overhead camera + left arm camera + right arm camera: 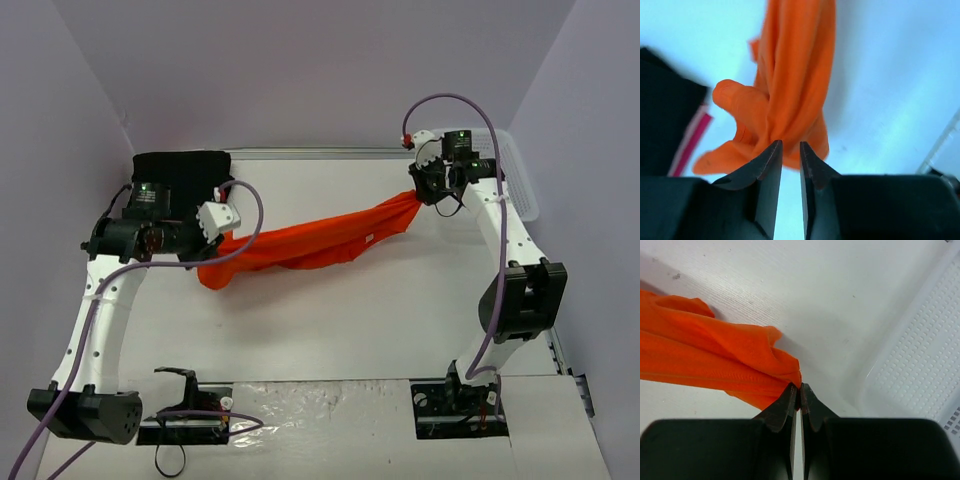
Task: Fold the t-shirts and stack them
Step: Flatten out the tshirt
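Note:
A bright orange t-shirt (310, 240) hangs bunched in a long strip across the table between my two grippers. My right gripper (800, 386) is shut on its right end (405, 208), close to the basket. My left gripper (791, 145) hovers just above the shirt's left end (790, 90). Its jaws stand a narrow gap apart, with orange cloth showing between their tips. In the top view the left gripper (212, 245) sits at the cloth's left end. A black t-shirt (180, 170) lies folded at the back left. A pink-red edge (692, 142) shows beside the black cloth (665, 110).
A white plastic mesh basket (522, 180) stands at the back right edge, just beyond my right gripper, and its wall (920, 365) fills the right of the right wrist view. Purple cables loop over both arms. The arm bases sit at the near edge.

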Controlling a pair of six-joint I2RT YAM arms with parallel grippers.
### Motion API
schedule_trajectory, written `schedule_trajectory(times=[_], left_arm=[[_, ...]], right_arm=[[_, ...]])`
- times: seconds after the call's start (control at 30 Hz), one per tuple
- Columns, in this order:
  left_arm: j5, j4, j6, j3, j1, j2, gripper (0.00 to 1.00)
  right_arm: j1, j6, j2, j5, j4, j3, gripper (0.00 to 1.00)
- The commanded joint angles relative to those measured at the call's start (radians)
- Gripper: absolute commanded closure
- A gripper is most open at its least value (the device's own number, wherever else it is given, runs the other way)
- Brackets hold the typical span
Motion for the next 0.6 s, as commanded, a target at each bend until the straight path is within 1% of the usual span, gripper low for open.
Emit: schedule_trajectory(times=[0.0, 0.03, 0.07, 0.13, 0.23, 0.27, 0.3, 0.33, 0.37, 0.43, 0.5, 0.53, 0.57], left_arm=[[0.086, -0.335, 0.240, -0.067, -0.006, -0.046, 0.80], [0.094, -0.366, 0.263, -0.080, -0.008, -0.056, 0.79], [0.097, -0.406, 0.284, -0.097, -0.008, -0.069, 0.75], [0.108, -0.429, 0.291, -0.102, -0.008, -0.070, 0.56], [0.088, -0.378, 0.234, -0.102, -0.008, -0.066, 0.54], [0.076, -0.300, 0.164, -0.105, -0.009, -0.063, 0.52], [0.065, -0.255, 0.132, -0.116, -0.006, -0.063, 0.50], [0.025, -0.198, 0.086, -0.127, -0.005, -0.060, 0.49], [0.004, -0.061, -0.024, -0.139, -0.005, -0.057, 0.47], [0.000, 0.047, -0.057, -0.166, -0.001, -0.031, 0.46], [0.005, 0.115, -0.109, -0.182, -0.003, -0.001, 0.43], [0.003, 0.197, -0.135, -0.197, -0.001, 0.037, 0.43], [-0.004, 0.236, -0.189, -0.205, -0.003, 0.061, 0.43]], right_arm=[[-0.017, -0.030, -0.025, 0.032, -0.023, -0.036, 1.00], [-0.017, -0.031, -0.020, 0.034, -0.023, -0.041, 1.00], [-0.018, -0.033, -0.017, 0.034, -0.023, -0.042, 1.00], [-0.018, -0.033, -0.003, 0.034, -0.021, -0.044, 1.00], [-0.018, -0.027, 0.018, 0.023, -0.021, -0.035, 1.00], [-0.017, -0.025, 0.021, 0.018, -0.020, -0.032, 1.00], [-0.017, -0.024, 0.029, 0.014, -0.021, -0.032, 1.00], [-0.018, -0.024, 0.030, 0.008, -0.020, -0.032, 1.00], [-0.017, -0.022, 0.033, 0.005, -0.021, -0.032, 1.00], [-0.015, -0.021, 0.039, -0.005, -0.020, -0.039, 1.00], [-0.015, -0.024, 0.046, -0.009, -0.016, -0.047, 1.00], [-0.015, -0.024, 0.049, -0.012, -0.015, -0.051, 1.00], [-0.015, -0.024, 0.049, -0.015, -0.013, -0.061, 1.00]])
